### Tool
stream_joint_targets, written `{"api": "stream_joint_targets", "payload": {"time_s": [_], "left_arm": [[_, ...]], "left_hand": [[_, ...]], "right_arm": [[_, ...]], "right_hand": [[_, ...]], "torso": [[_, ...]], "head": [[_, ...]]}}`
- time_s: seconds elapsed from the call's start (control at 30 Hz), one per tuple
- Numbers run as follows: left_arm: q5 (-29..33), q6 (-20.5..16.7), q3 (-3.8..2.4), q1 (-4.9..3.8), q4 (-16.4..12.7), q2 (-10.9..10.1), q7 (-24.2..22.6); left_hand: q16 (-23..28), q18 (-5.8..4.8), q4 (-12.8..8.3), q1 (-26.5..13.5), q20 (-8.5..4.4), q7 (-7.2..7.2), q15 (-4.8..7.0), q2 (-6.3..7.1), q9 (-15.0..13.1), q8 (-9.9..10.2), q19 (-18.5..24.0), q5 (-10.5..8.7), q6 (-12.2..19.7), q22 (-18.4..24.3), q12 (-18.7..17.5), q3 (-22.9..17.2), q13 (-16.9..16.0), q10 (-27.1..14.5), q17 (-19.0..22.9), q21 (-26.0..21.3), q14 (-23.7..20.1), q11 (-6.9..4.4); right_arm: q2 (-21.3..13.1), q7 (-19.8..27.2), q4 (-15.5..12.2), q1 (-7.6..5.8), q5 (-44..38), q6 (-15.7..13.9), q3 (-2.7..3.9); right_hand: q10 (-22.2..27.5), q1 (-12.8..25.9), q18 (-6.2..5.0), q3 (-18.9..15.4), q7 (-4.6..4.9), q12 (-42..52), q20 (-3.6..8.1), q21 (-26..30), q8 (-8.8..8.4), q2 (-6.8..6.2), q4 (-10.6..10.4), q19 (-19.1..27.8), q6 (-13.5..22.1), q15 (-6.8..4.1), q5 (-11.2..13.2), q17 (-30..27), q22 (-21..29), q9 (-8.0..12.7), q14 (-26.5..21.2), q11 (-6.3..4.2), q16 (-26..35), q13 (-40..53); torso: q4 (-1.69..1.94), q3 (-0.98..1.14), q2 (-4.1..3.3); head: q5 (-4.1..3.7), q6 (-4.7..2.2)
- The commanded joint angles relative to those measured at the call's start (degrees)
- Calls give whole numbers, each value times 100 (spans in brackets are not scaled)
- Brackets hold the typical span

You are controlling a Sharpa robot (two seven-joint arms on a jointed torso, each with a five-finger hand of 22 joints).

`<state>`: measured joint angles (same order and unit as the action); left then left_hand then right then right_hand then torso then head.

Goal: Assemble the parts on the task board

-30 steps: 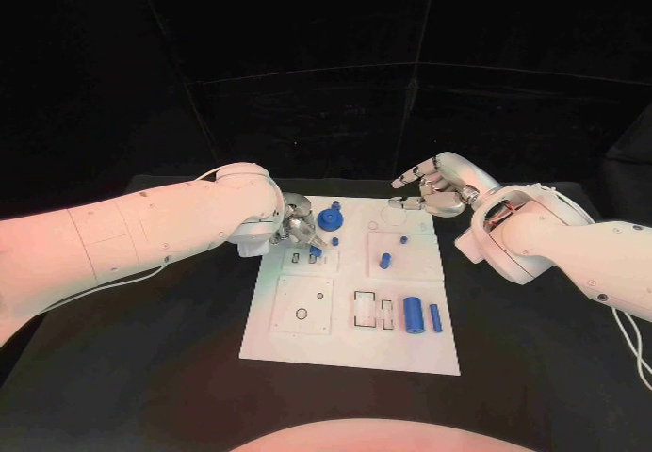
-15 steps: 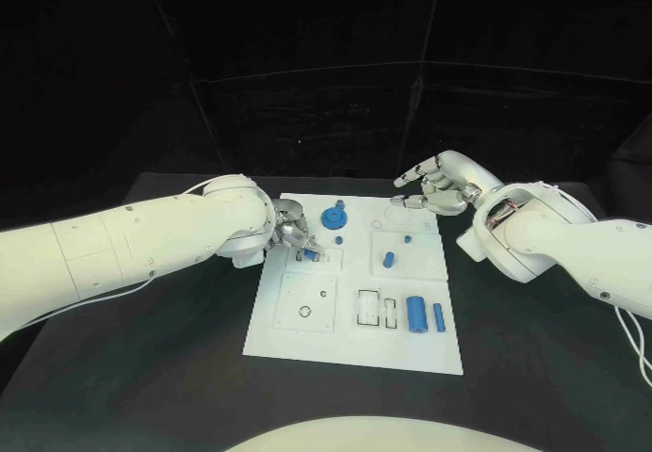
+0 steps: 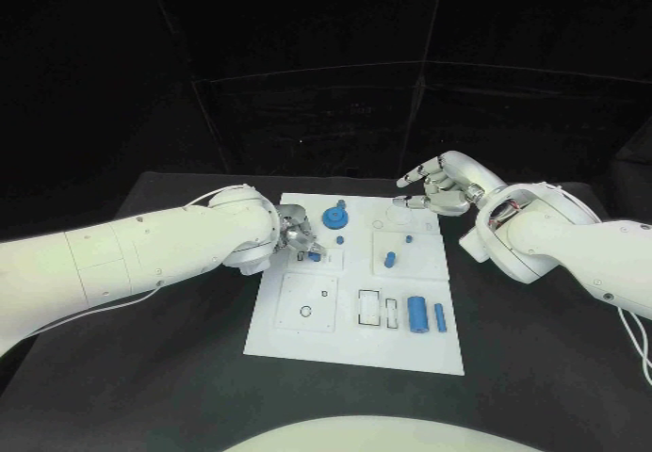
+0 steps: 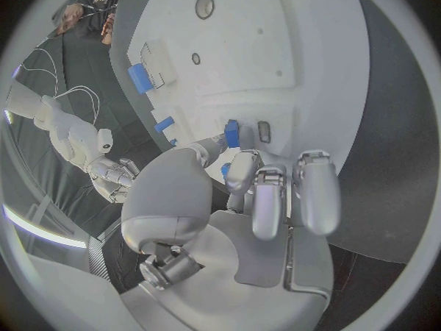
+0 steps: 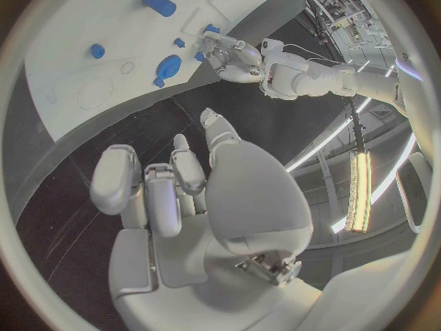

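The task board (image 3: 292, 334) is lying in the middle of the black table (image 3: 150, 386), its long side running from near to far. The left hand (image 3: 298, 235) is reaching over the board's far left part, its fingers (image 4: 262, 191) curling down around a small blue part (image 4: 231, 133) that is sitting in the board there; whether the fingers are actually pinching that part or only touching it cannot be told. Just to the right of this hand, a blue gear-shaped part (image 3: 334, 220) is standing on the board. The right hand (image 3: 442, 188) is hovering off the board's far right corner, fingers spread apart and grasping nothing. Near the board's right near side, a large blue cylinder (image 3: 417, 314) and a thinner blue pin (image 3: 440, 317) are lying side by side, and two smaller blue pieces (image 3: 389, 259) are resting nearer the middle.
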<state>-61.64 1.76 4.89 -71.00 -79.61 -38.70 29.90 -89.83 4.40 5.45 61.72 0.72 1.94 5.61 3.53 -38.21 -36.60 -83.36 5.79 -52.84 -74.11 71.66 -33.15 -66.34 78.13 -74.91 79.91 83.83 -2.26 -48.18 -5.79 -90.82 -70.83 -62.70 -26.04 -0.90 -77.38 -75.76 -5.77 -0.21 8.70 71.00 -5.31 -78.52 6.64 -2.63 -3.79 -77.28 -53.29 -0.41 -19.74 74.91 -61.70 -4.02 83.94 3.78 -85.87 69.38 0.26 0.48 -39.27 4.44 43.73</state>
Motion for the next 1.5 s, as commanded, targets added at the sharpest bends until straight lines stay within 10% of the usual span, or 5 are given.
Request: {"api": "stream_joint_targets", "payload": {"time_s": [0.03,0.9,1.5], "left_arm": [[-92,-165,4,9,2,5,-22],[-224,226,3,16,8,-10,11],[-228,148,2,15,50,39,8]], "left_hand": [[-17,-97,-691,52,10,-19,-5,-20,-5,-21,-24,-14,-8,-5,15,-719,-7,35,-1509,20,617,-6],[-17,-100,-686,-121,-6,-64,17,144,-87,-108,-31,-39,-82,-30,59,-610,-43,85,-1509,28,617,-37],[-17,-122,-253,-696,-57,-118,63,242,-179,-196,-80,-77,-232,-149,188,181,-163,172,-1509,86,617,-85]], "right_arm": [[4,32,-4,-11,3,29,4],[41,34,33,-10,4,70,4],[49,14,51,-10,4,108,4]], "right_hand": [[-9,-33,35,-5,-12,-38,9,35,40,3,17,36,-41,-47,-29,439,6,7,383,-33,38,-5],[-9,-33,35,-5,-12,-38,9,35,40,3,17,36,-41,-47,-29,439,6,7,383,-33,38,-5],[-9,-26,33,-11,-13,-41,9,42,43,7,9,41,-44,-47,-19,435,19,7,382,-33,41,-9]], "torso": [[4,-4,-3],[3,-3,-4],[-5,-3,-3]], "head": [[-11,11],[-26,57],[-24,64]]}}
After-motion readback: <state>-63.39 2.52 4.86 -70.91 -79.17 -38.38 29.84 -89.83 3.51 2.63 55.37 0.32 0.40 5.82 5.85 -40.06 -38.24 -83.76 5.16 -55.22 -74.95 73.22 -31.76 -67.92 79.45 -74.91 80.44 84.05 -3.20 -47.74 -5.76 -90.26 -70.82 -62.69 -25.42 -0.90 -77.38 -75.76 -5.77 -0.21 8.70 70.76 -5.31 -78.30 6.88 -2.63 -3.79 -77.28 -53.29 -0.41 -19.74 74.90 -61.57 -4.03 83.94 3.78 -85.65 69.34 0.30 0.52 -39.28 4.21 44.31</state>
